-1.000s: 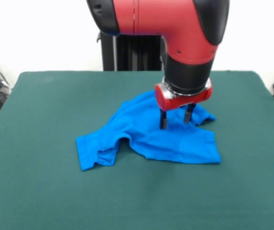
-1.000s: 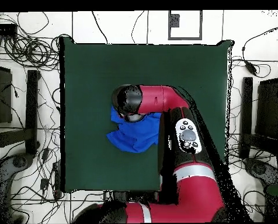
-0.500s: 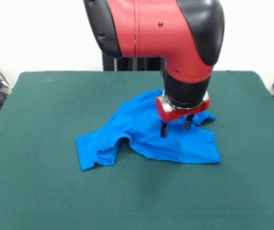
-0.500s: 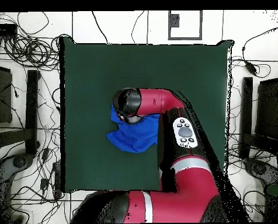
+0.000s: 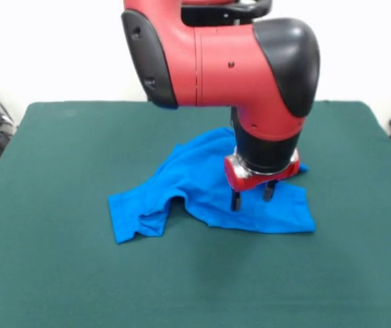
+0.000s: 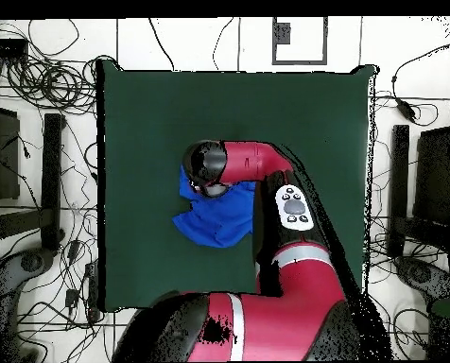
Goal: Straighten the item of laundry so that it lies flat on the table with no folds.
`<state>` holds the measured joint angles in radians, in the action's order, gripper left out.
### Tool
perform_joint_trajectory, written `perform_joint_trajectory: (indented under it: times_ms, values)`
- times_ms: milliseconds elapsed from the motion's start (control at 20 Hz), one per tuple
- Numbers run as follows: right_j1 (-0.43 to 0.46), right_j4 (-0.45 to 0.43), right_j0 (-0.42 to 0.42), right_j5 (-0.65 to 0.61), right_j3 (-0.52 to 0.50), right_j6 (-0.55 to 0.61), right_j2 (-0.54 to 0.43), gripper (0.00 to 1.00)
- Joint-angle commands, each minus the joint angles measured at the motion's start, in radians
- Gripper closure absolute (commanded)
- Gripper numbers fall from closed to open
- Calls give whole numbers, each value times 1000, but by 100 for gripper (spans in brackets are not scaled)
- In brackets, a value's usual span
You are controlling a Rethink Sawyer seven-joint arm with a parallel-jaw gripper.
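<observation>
The bright blue T-shirt (image 5: 202, 188) lies crumpled on the dark green table (image 5: 59, 260), with folds and a raised ridge toward its left sleeve. In the overhead view the shirt (image 6: 215, 219) lies left of centre, partly hidden under the arm. My gripper (image 5: 252, 197) points straight down over the shirt's right part. Its two black fingers (image 5: 235, 200) are apart and open, with the tips at or just above the fabric. In the overhead view the gripper is hidden under the arm's wrist (image 6: 208, 165).
The red and black arm (image 5: 223, 61) comes down over the table's far middle. Cables and stands (image 6: 40, 85) lie on the floor around the table. The table's edges are far from the shirt.
The gripper has moved down and is still above the shirt's right part. The fingers stay apart. The shirt has not visibly moved.
</observation>
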<state>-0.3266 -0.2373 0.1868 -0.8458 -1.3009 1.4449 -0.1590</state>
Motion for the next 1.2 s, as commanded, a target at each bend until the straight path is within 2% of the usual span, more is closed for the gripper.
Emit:
perform_joint_trajectory:
  times_ms: [50, 650, 900, 1200]
  values:
    - [77, 9, -48, 86, 79, 154, -37, 0]
    - [122, 37, -64, 78, 138, 184, -41, 0]
    - [184, 44, -111, 40, 246, 236, -16, 0]
    - [193, 59, -143, 36, 276, 267, 4, 0]
